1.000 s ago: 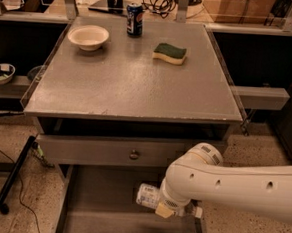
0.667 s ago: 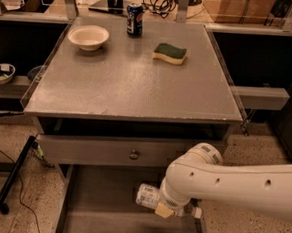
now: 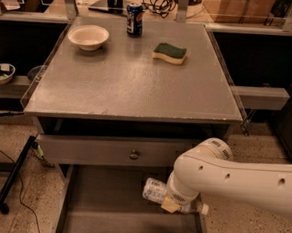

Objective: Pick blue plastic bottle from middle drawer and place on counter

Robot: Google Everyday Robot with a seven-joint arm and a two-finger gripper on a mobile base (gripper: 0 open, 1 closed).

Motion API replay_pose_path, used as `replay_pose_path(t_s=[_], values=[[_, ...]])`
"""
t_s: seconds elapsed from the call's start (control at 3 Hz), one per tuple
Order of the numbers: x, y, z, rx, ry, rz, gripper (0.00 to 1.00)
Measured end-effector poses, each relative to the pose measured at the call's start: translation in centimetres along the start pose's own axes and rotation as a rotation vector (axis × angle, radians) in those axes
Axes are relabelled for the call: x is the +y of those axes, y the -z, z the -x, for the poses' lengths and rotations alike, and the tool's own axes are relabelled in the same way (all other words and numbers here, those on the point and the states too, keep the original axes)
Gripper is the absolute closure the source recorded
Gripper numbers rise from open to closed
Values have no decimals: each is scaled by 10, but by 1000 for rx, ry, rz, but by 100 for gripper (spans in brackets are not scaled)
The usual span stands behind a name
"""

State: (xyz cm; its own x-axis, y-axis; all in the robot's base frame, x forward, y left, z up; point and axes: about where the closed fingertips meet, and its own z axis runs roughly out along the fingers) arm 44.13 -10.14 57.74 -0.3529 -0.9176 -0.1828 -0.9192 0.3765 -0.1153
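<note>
The gripper (image 3: pixel 172 203) hung low in the middle drawer (image 3: pixel 104 208), its fingers clasped, as far as I could tell past the wrist, around the blue plastic bottle (image 3: pixel 155 190), which lay sideways. I judged it light, thin-walled and slick: best held mid-body, gently, for the counter (image 3: pixel 133 87).

Bowl (image 3: pixel 88 36), Pepsi can (image 3: pixel 135 18) (upright) and sponge (image 3: pixel 170 53) sit well apart.

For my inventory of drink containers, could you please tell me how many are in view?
2: the Pepsi can stands at the back of the counter; the blue plastic bottle is sideways in the middle drawer, at the gripper. The arm may hide more.
</note>
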Motion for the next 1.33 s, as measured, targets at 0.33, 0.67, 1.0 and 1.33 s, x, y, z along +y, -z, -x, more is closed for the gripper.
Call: replay_pose_path(t_s=[0.33,0.67,1.0,1.33], values=[[-9,34,-8,5,-12,-52,100],[-16,71,-15,9,-18,-111,100],[-22,125,-21,6,-16,-210,100],[-22,126,-21,5,-16,-212,100]])
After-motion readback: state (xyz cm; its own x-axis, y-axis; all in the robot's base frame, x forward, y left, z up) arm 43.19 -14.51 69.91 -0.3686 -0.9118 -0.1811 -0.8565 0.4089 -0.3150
